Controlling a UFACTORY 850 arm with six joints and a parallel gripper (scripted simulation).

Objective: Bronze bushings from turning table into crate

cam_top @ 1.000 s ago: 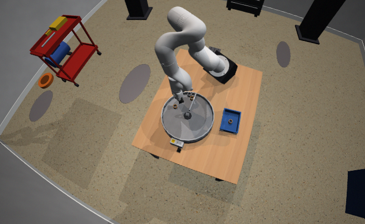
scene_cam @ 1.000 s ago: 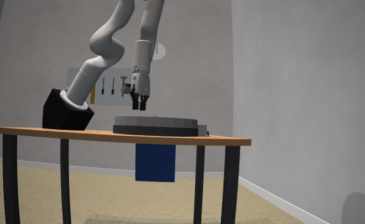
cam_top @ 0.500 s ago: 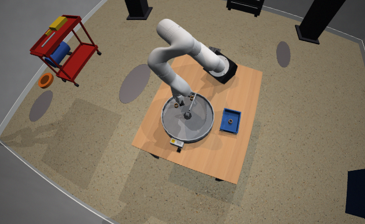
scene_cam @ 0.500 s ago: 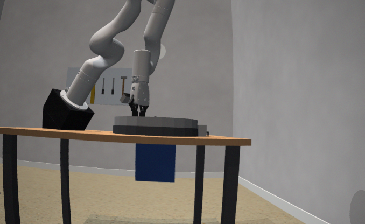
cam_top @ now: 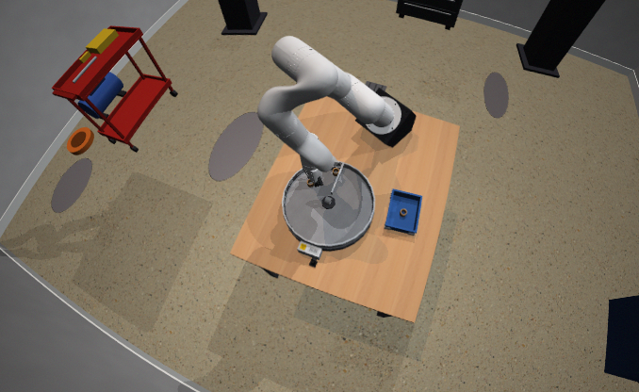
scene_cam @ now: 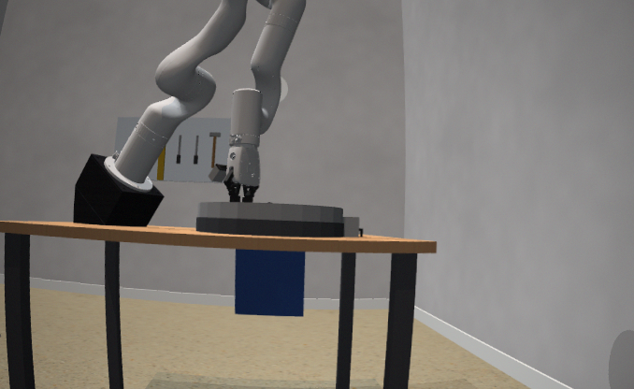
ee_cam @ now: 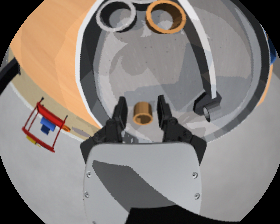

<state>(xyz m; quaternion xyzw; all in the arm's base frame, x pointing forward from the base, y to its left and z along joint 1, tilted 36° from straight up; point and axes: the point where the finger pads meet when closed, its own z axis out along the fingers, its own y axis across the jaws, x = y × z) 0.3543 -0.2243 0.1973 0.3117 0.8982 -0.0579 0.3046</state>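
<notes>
The fingers [cam_top: 318,181] [scene_cam: 234,193] point downward and stand partly spread, one on each side of a bronze bushing, with a visible gap to it on both sides; they are pinching nothing.

Beneath the fingers stretches the wooden desk [cam_top: 410,272] [scene_cam: 117,233] [ee_cam: 46,45]. The white arm [cam_top: 307,73] [scene_cam: 184,72] reaches over it, its black base block [cam_top: 402,131] [scene_cam: 93,203] on the desk, well apart from the fingers.

The round grey turning table [cam_top: 307,219] [scene_cam: 271,212] [ee_cam: 146,55] lies directly under the fingers, which are near its rim. The blue crate [cam_top: 403,224] [ee_cam: 273,50] sits on the desk well apart from the fingers, beyond the opposite side of the turning table. A thin pale bar [cam_top: 336,181] [ee_cam: 203,50] crosses part of the turning table near the fingers, joined to a dark hub.

Smallest are the bushings. The one between the fingers [cam_top: 308,183] is on the turning table. Another bronze bushing [cam_top: 332,171] [ee_cam: 148,17] and a steel bushing [ee_cam: 97,17] lie side by side there, ahead of the fingers in the wrist view. A brownish bushing [cam_top: 400,212] is inside the crate.
</notes>
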